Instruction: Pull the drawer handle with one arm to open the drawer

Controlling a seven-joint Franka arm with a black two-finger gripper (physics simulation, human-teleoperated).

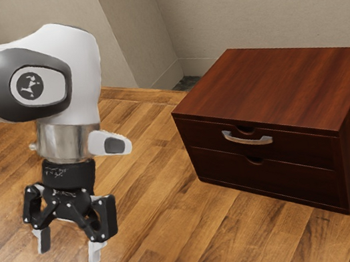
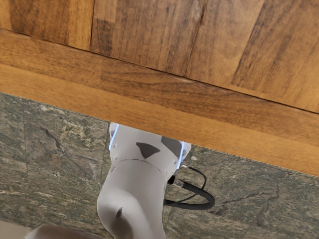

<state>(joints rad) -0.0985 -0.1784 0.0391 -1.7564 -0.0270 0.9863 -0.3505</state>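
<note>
Claw (image 1: 68,246) hangs open and empty above the wooden table (image 1: 180,238), well apart from the silver drawer handle (image 1: 247,137) at its two o'clock, on the shut upper drawer (image 1: 299,143) of the dark cabinet (image 1: 281,78).

Dark reddish-brown cabinet (image 1: 289,84), silver handle (image 1: 247,138), grain-streaked honey-brown table (image 1: 180,238), black end effector (image 1: 69,248), mottled grey-green floor (image 2: 50,149)

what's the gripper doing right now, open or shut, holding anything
Gripper: open, holding nothing, well apart from the drawer handle.
</note>
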